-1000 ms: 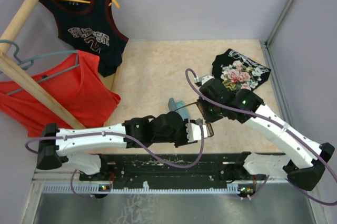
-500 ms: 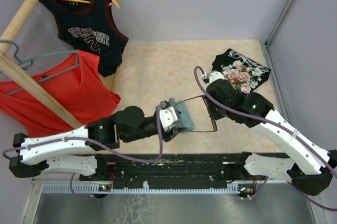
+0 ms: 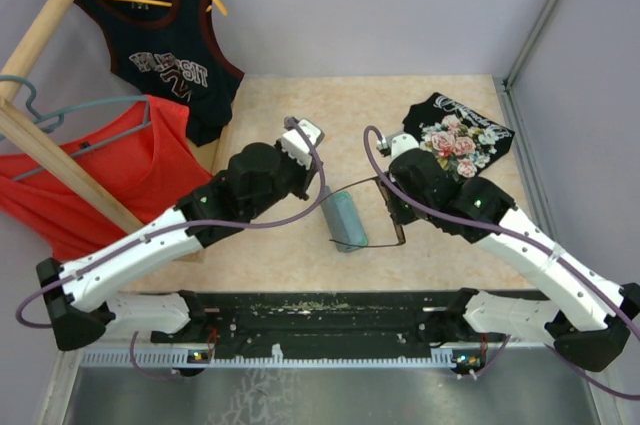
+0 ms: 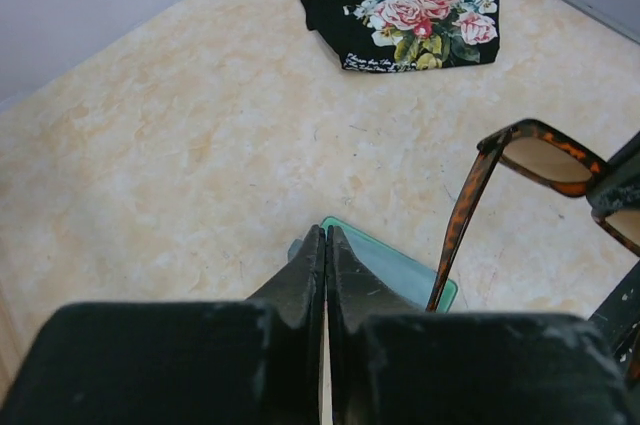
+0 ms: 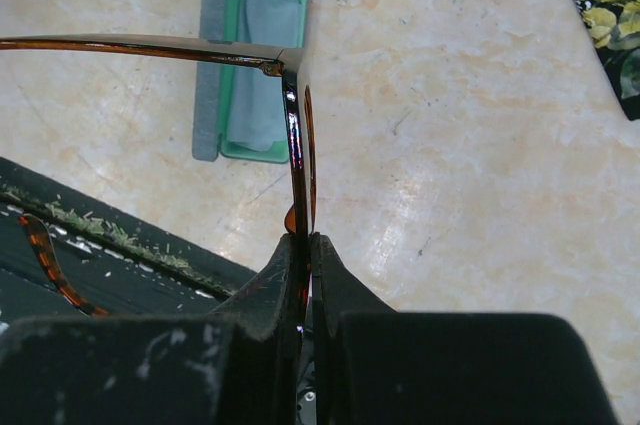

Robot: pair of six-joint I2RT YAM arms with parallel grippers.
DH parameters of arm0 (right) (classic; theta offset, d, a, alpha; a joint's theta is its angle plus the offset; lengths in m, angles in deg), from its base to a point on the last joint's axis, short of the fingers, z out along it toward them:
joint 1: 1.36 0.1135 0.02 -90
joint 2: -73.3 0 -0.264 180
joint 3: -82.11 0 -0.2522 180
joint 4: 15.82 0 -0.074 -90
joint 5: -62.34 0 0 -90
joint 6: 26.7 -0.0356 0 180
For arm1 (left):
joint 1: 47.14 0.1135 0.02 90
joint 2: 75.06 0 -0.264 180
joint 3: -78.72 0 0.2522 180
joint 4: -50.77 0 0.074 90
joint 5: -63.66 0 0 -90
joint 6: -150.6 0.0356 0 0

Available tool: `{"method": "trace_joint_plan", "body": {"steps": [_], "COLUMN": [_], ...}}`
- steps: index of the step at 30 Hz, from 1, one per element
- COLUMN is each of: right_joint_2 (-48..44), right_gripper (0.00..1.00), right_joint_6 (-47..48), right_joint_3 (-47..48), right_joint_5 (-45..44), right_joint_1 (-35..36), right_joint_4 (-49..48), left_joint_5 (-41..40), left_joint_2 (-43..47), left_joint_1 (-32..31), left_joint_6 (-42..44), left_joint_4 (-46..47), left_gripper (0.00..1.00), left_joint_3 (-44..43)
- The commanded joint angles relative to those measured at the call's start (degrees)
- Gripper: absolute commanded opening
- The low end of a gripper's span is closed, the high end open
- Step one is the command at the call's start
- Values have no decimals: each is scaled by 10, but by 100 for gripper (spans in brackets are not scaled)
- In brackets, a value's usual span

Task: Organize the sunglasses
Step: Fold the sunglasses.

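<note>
Currently the right pincer [image 5: 303, 237] is clenched on the sunglasses [image 4: 545, 160], its two fingers pressed onto the front frame near the middle. Both temple arms are unfolded. In the right wrist view one runs toward the left edge of the frame, passing over the middle of the case [image 5: 212, 45]. The other shows at the lower left, over the dark rail at the surface's near edge. In the overhead view the glasses sit right of centre, just beside the case, with one temple reaching across toward the left arm.

The case lies open on the beige marbled surface [image 3: 300, 105], in the lower middle of the overhead frame between the two arms. Its teal lining faces up and a pale blue cloth [image 5: 262, 55] lies inside it.

The left pincer [image 4: 325, 235] is clenched with nothing between its fingers. In the overhead view it hovers above centre, up and to the left of the case, apart from the glasses.

A folded black shirt with a rose print [image 4: 405, 0] rests at the upper right of the surface. At the upper left, a red top [image 3: 120, 175] and a dark jersey [image 3: 165, 55] hang on a wooden rack [image 3: 60, 5].
</note>
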Motion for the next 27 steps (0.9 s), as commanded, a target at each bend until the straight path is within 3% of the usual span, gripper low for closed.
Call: {"method": "trace_joint_plan", "body": {"steps": [1,10,27], "right_joint_2": [0,8,40], "right_gripper": [0,0,0], "right_joint_6": [18,5,-25], "right_joint_3": [-1,4,16], "right_joint_5": [32,20,10], "right_joint_1": [4,4,5], "right_joint_4": [-56,-63,-84], "left_joint_5": [22,97,127], "left_joint_2": [-56,-102,-97], "left_joint_1": [14,16,15], "left_joint_6": [-10,-14,-28], "left_joint_4": [-5,10,18], "left_gripper": [0,0,0], "left_joint_3": [-51,-49,-11]}}
